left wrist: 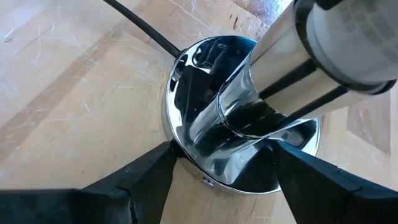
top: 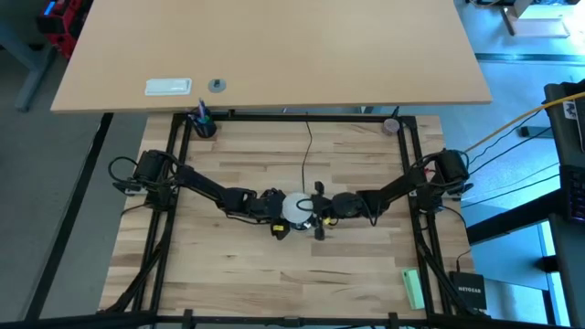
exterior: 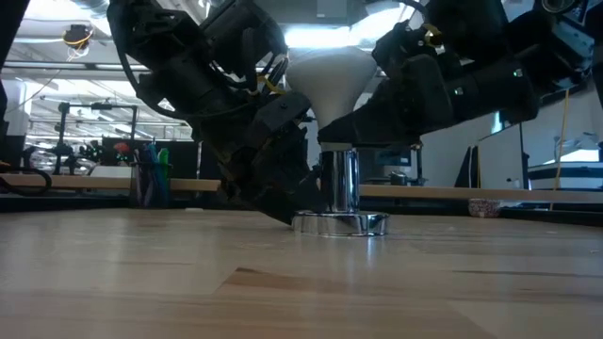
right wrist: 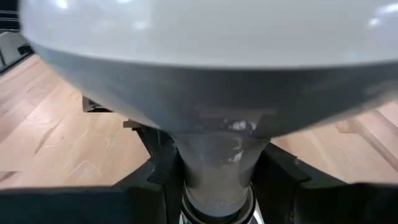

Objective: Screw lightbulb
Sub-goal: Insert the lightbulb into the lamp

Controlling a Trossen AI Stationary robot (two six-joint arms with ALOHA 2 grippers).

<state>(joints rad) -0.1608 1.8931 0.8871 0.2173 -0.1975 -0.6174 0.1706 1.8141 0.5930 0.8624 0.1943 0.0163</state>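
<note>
Dark fingers (right wrist: 283,171) of the right gripper (right wrist: 217,180) were clamped on the tapering neck of the lightbulb (exterior: 330,80), which stood upright atop the chrome socket (exterior: 340,193) at the middle of the wooden table (top: 256,283). The left gripper (left wrist: 224,177) had its fingers (left wrist: 146,177) spread wide and pressed against either side of the socket's round base, low on the tabletop. A thin black cord (top: 307,151) ran away from the socket across the table.
</note>
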